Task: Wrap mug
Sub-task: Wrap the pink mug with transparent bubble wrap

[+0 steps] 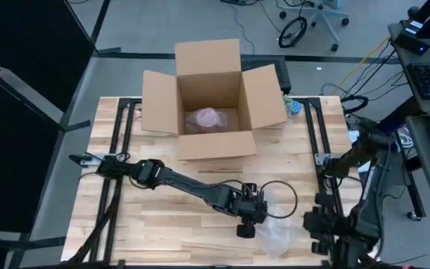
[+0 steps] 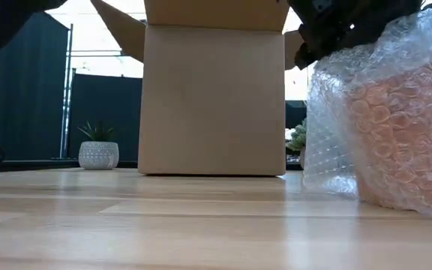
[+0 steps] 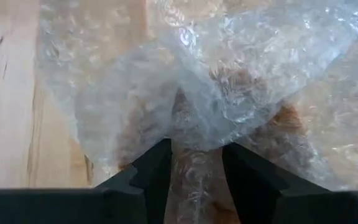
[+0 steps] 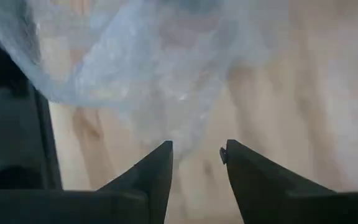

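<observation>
From above, an open cardboard box sits at the table's far side. The left gripper rests on crumpled bubble wrap near the front edge; the right gripper waits just beside it.

At table height, the wrapped mug looms close on the right, and a small potted plant stands beyond.

The left wrist shows fingers spread around the wrap. The right wrist shows fingers spread, holding nothing.

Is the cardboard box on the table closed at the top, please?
No, in the high view the cardboard box has all four flaps folded open, and a pink wrapped bundle lies inside it.
</observation>
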### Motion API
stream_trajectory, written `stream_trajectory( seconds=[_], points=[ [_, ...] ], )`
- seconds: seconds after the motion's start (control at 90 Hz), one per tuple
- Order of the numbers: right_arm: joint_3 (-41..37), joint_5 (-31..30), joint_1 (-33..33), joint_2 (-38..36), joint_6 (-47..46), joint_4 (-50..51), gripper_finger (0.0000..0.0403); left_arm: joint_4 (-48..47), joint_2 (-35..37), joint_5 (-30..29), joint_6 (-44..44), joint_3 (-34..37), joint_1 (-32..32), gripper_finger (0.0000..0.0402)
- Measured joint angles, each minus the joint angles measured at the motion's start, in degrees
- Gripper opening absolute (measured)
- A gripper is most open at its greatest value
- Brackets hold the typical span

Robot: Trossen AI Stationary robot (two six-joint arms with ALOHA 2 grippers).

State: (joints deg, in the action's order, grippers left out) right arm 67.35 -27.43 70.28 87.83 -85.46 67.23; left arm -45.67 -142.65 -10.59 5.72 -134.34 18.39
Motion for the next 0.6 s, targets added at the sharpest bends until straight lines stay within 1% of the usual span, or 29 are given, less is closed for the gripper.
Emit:
stream_trajectory(
  seconds=[0.067,0.122,0.2,0.256,0.311,0.378,0.478,0.544,0.6],
  points=[
    [-5.6,-3.2,0.7,0.1,-1.7,-7.9,0.0134,0.0,0.0,0.0,0.0,0.0,0.0,0.0134],
    [-9.2,-8.3,0.3,0.1,-1.6,-14.4,0.0134,0.2,0.0,0.0,0.1,0.0,0.0,0.0134],
    [-11.8,-15.5,-2.0,0.1,2.0,-19.3,0.0132,0.2,0.0,0.0,0.2,0.0,0.1,0.0134],
    [-12.2,-18.0,-4.4,0.1,6.3,-20.7,0.0129,0.4,0.0,0.0,0.2,0.0,0.1,0.0134],
    [-12.1,-18.8,-7.2,0.1,12.3,-22.8,0.0125,0.9,0.0,0.0,0.2,0.0,0.1,0.0134],
    [-11.9,-18.7,-10.6,0.1,21.7,-27.1,0.0120,1.7,0.0,0.0,0.1,0.0,0.1,0.0134],
    [-11.9,-17.4,-15.3,0.1,35.4,-34.6,0.0111,2.2,0.0,0.0,0.1,0.0,0.1,0.0134],
    [-11.9,-17.4,-17.2,0.1,42.3,-38.4,0.0105,2.1,0.0,0.0,0.1,0.0,0.1,0.0134],
    [-11.8,-16.4,-18.6,0.0,46.0,-40.0,0.0099,2.1,0.0,0.0,0.1,0.0,0.1,0.0134]
  ],
)
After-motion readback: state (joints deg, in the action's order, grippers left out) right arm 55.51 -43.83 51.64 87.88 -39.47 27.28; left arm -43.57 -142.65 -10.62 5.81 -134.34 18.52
